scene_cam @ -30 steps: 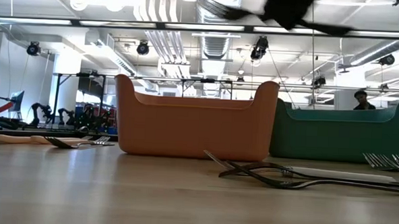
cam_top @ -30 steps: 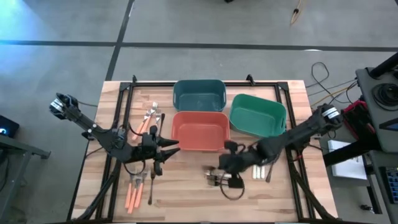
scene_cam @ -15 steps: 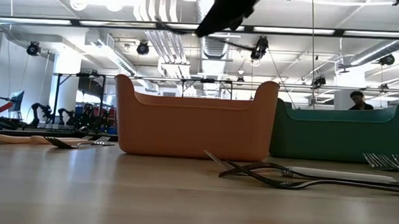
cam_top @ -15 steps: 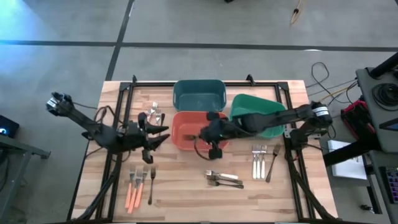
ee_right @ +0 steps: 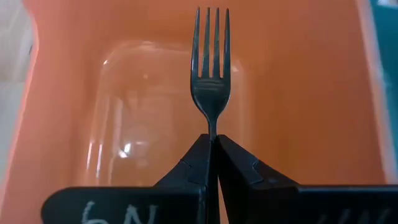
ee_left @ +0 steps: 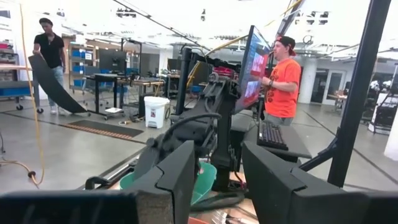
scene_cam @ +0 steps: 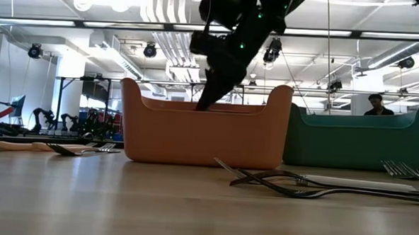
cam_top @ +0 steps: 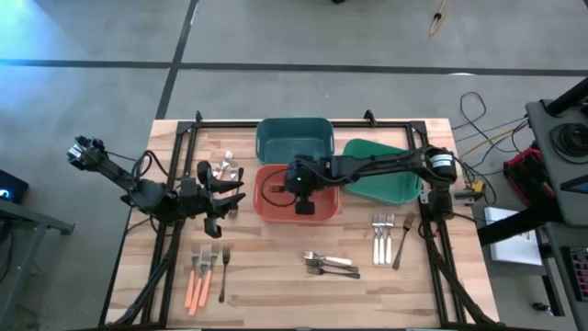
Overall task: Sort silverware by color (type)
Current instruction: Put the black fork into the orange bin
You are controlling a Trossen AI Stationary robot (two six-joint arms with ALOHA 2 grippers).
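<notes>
My right gripper (ee_right: 212, 138) is shut on a dark fork (ee_right: 210, 81) and reaches down into the orange-red bin (cam_top: 276, 208); in the low view it dips behind that bin's rim (scene_cam: 204, 99). My left gripper (cam_top: 219, 195) hovers open over the table's left part, between some silver utensils (cam_top: 225, 168) and the orange-handled forks (cam_top: 199, 276), holding nothing. A black fork (cam_top: 221, 274) lies beside the orange-handled ones. More dark forks (cam_top: 329, 264) lie flat at the near centre. Silver forks (cam_top: 383, 237) lie to the right. My right gripper pinches the dark fork by its neck (ee_right: 212, 127), just behind the head, between the two fingertips. The handle is hidden between the fingers. The fingers come from above, pointing down. The fork runs on in line with them, its tines (ee_right: 211, 31) toward the bin's floor.
The teal bin (cam_top: 294, 138) stands behind the orange-red one, and the green bin (cam_top: 384, 173) to its right, under my right arm. A black frame (cam_top: 179, 156) runs along the table's edges. People stand in the room beyond the table.
My right gripper has risen from the dark forks at the table's near centre, swung toward the far left with one fork, and dipped down into the orange-red bin. My left gripper has drawn back a little toward the far edge.
</notes>
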